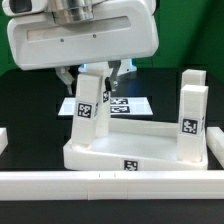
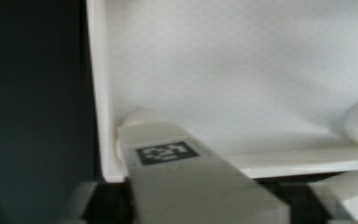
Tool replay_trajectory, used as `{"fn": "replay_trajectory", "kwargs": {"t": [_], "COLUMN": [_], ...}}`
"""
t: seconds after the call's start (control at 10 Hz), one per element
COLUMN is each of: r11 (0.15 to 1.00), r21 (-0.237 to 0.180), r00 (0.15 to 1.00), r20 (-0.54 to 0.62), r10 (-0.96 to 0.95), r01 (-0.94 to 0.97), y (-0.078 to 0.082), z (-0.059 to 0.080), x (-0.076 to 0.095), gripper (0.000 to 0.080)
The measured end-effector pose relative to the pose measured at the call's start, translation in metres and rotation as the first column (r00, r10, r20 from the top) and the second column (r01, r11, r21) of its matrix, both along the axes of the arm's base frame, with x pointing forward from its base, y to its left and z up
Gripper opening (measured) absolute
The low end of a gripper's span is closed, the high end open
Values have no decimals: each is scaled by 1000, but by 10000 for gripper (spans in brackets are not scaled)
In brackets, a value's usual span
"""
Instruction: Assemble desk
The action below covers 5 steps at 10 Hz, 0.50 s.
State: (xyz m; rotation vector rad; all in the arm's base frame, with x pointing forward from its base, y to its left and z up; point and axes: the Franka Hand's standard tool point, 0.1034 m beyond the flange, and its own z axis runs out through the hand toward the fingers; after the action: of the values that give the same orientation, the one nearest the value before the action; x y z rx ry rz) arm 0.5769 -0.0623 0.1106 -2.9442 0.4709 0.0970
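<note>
The desk's white tray-like tabletop [image 1: 135, 143] lies on the dark table, rim up. A white tagged leg [image 1: 88, 108] stands slightly tilted in its corner at the exterior view's left. My gripper [image 1: 92, 80] hangs right over this leg, one finger on each side of its top. In the wrist view the leg [image 2: 179, 160] fills the gap between my dark fingers [image 2: 108, 196], which are closing on its two sides, and the tabletop's floor [image 2: 247, 70] lies beyond. Two more tagged legs [image 1: 193, 112] stand at the tabletop's other end, at the exterior view's right.
The marker board [image 1: 128, 103] lies flat behind the tabletop. A long white rail [image 1: 110, 182] runs across the front of the table. A small white part [image 1: 3, 138] shows at the exterior view's left edge.
</note>
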Motion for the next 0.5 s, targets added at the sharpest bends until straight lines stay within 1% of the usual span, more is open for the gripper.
{"fn": "replay_trajectory", "kwargs": {"t": [0.1,0.2,0.4,0.5], "r11": [996,992,959,906], "r21": [-6,-8,-19,-39], "r00": [996,992,958,904], "r20": [-12,-19,-48,-64], "r10": [-89,-124,-284,-422], "r01": [89,124,283,421], "y": [-1,-1,1,4], "z": [-1,-1,-3,-5], "x": [0,0,0,9], "gripper": [295,294,294,293]}}
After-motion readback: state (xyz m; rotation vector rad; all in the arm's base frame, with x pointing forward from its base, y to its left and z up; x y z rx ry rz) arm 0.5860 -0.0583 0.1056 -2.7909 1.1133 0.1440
